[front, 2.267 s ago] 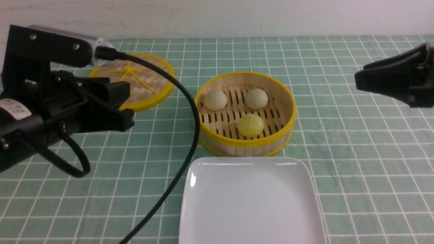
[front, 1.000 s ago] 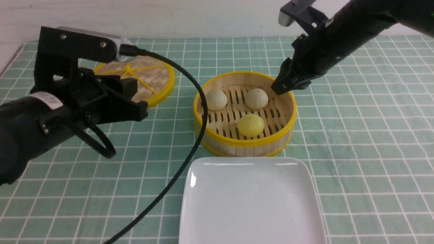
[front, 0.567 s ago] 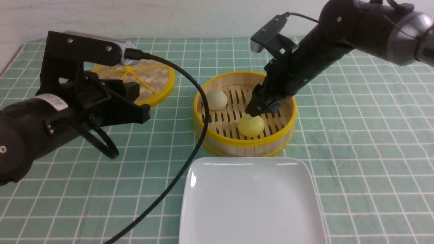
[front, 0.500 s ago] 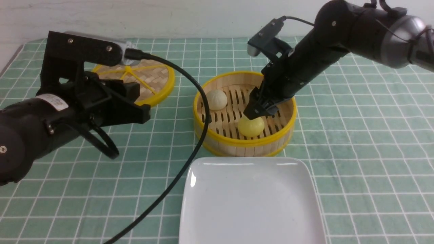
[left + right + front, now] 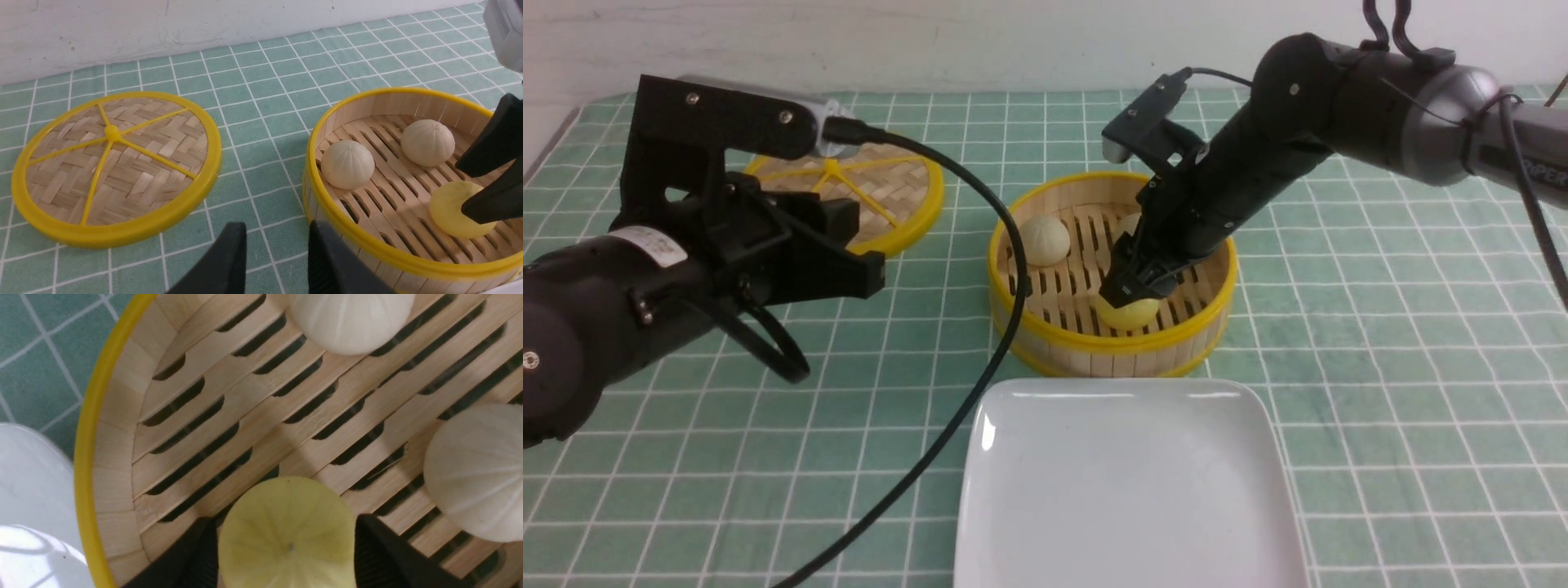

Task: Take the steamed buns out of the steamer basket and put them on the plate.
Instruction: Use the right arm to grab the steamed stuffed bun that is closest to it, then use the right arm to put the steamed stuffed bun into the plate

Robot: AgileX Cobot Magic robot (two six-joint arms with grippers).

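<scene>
The steamer basket [image 5: 1111,343] holds three steamed buns: an off-white one [image 5: 1044,239] at its left, another off-white one [image 5: 1129,222] half hidden behind my right arm, and a pale yellow one [image 5: 1134,315] near the front. My right gripper [image 5: 1131,296] reaches down into the basket. In the right wrist view it [image 5: 284,524] is open, one finger on each side of the yellow bun [image 5: 286,539]. My left gripper [image 5: 277,228] hovers open and empty over the cloth, left of the basket [image 5: 367,245]. The white plate [image 5: 1127,490] lies bare in front.
The flat woven lid [image 5: 882,196] with its yellow rim lies at the back left, behind my left arm. A black cable [image 5: 980,367] hangs from the left wrist across the cloth to the plate's left edge. A green checked cloth covers the table.
My right arm has swung in from the right and come down into the basket. Its jaws have widened and dropped around the yellow bun. The left arm has stayed put for the last second.
</scene>
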